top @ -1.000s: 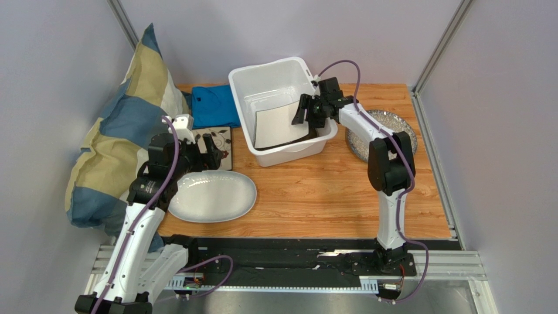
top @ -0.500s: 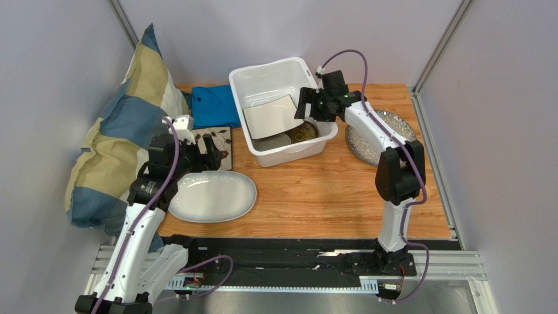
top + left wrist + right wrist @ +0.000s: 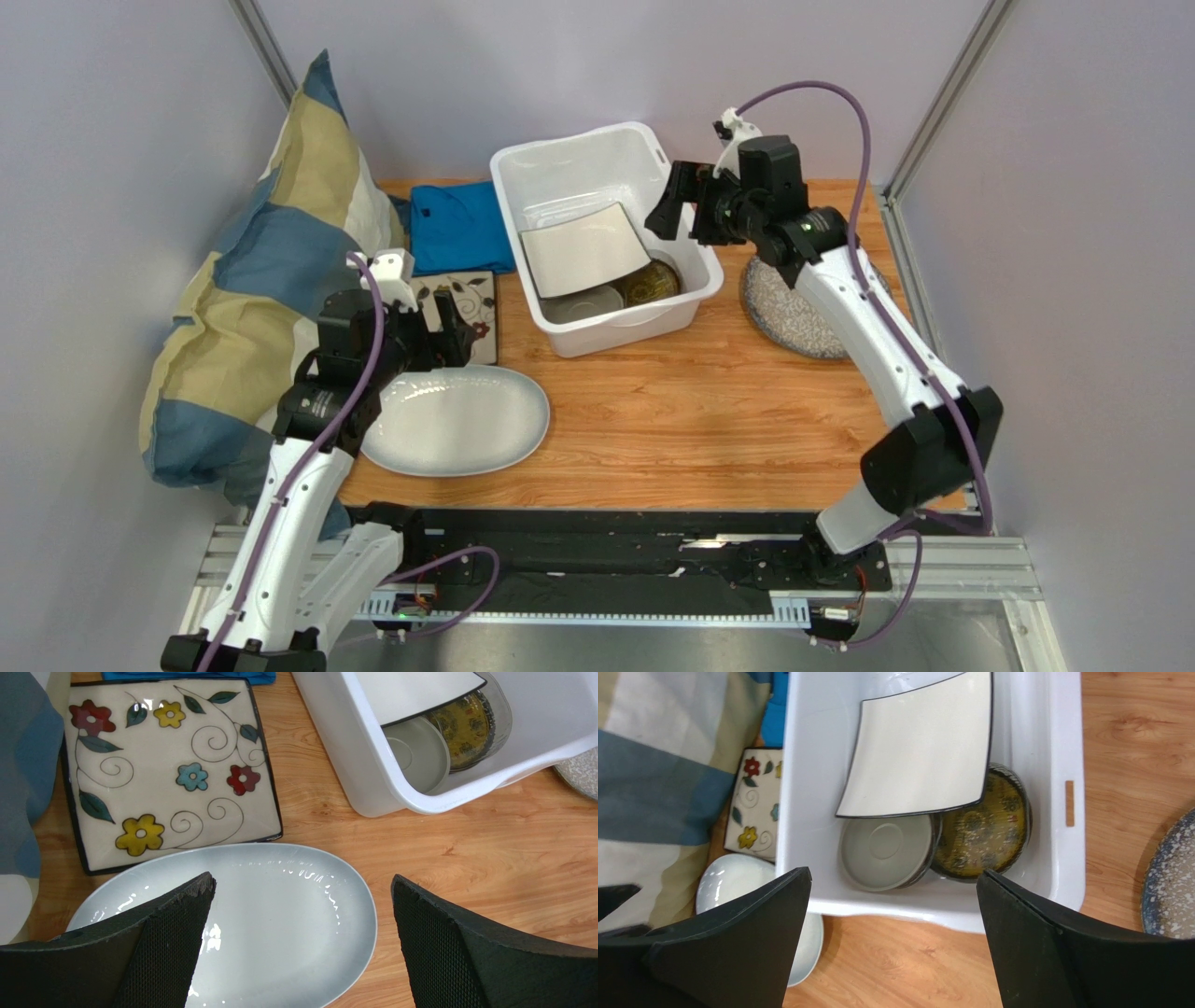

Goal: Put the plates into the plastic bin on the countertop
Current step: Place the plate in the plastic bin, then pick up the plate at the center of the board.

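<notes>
The right fingers [image 3: 1046,945] are standing wide and empty above the plastic bin's [image 3: 589,336] right rim. The grey-speckled round plate [image 3: 786,319] is lying flat on the tabletop [image 3: 701,406] just to their right, nearest this arm. The left fingers [image 3: 161,945] are hanging wide over the white oval platter [image 3: 456,420], whose long axis is running left-right.

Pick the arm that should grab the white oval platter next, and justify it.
Left. The left gripper hangs open directly above the white oval platter. The right gripper, also open, is up by the right side of the plastic bin, much closer to the grey-speckled plate.
</notes>
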`<state>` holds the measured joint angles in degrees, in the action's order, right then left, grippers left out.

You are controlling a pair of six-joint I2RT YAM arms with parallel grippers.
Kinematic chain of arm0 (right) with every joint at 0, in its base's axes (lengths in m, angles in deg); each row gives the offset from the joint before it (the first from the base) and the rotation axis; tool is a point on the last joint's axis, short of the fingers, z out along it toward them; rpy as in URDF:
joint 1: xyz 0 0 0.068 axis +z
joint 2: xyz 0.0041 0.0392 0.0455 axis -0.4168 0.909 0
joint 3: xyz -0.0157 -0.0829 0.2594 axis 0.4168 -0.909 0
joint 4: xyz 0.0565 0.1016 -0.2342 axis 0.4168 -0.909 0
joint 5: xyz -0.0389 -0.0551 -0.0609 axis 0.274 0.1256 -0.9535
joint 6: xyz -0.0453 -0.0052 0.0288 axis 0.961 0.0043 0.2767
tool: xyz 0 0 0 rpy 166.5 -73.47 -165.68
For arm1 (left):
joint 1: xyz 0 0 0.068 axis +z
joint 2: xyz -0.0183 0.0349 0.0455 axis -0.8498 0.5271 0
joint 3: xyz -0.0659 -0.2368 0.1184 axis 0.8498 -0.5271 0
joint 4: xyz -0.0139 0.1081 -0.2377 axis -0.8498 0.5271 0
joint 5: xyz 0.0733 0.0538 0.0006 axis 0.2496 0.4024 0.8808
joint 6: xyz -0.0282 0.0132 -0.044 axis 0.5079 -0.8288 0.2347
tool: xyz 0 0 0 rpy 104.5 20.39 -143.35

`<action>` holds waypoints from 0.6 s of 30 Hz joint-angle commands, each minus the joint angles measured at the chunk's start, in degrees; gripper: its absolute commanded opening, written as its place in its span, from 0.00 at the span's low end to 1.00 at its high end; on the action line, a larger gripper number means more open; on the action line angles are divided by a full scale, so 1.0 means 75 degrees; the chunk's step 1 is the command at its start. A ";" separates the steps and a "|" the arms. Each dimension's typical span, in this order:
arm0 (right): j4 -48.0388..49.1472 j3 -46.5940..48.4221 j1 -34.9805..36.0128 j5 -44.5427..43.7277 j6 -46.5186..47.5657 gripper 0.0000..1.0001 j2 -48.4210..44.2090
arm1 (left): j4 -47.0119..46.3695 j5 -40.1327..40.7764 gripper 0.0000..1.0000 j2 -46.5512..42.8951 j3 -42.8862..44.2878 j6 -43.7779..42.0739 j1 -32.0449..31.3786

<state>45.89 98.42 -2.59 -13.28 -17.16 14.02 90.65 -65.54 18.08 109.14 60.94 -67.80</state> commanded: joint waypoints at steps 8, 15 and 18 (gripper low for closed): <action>0.1612 -0.3276 0.2063 -0.0080 -0.1070 0.92 -0.2931 | -0.0129 -0.0213 1.00 -0.0280 -0.0082 -0.0271 0.0050; 0.3919 -0.5295 0.4066 -0.0255 -0.2619 0.91 -0.2910 | -0.0200 -0.0342 0.99 -0.0351 -0.0129 -0.0271 0.0050; 0.5042 -0.5846 0.4291 0.0130 -0.3355 0.91 -0.2243 | -0.0211 -0.0319 0.99 -0.0339 -0.0141 -0.0271 0.0050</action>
<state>67.42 58.47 27.27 -13.65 -32.98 -6.96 90.78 -67.29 15.96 108.46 60.18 -67.80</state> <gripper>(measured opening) 0.911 0.993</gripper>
